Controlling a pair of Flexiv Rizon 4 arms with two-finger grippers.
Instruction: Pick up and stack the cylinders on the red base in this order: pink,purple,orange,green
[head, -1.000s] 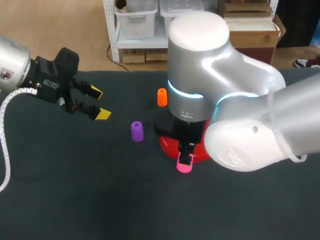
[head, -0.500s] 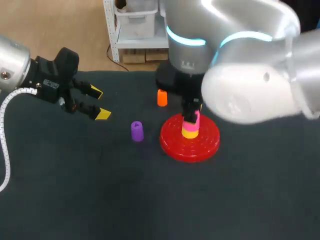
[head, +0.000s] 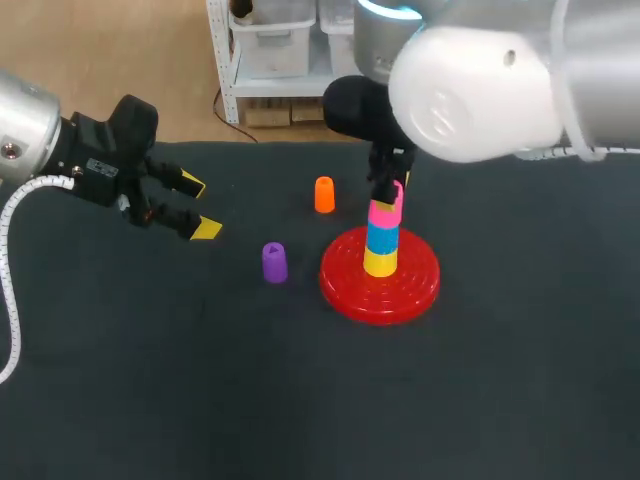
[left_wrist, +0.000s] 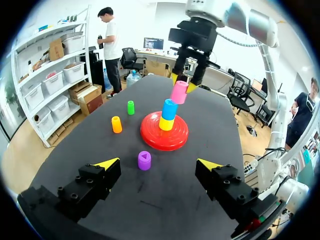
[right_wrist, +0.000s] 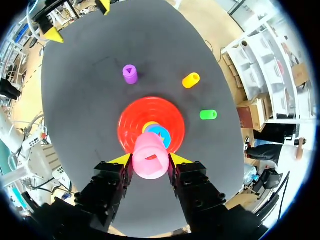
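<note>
Right gripper (right_wrist: 150, 161), clamped on tilted pink plastic cylinder (head: 385, 212) just over blue cylinder (head: 381, 238) on red round base (head: 415, 285), needed levelling and centring before release; left gripper (left_wrist: 157, 165) gaped wide, empty

light: bright, even | shadows: faint on table (head: 150, 380) | glare: right arm (head: 470, 90)

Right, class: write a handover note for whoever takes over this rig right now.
Left gripper: open, empty, hovering at the table's left side.
Right gripper: shut on the pink cylinder, held tilted just over the blue cylinder, which sits on the yellow cylinder on the red base.
Done: pink picked up.
To do: seat pink, then stack purple cylinder, orange cylinder and green cylinder, all loose on the table.
</note>
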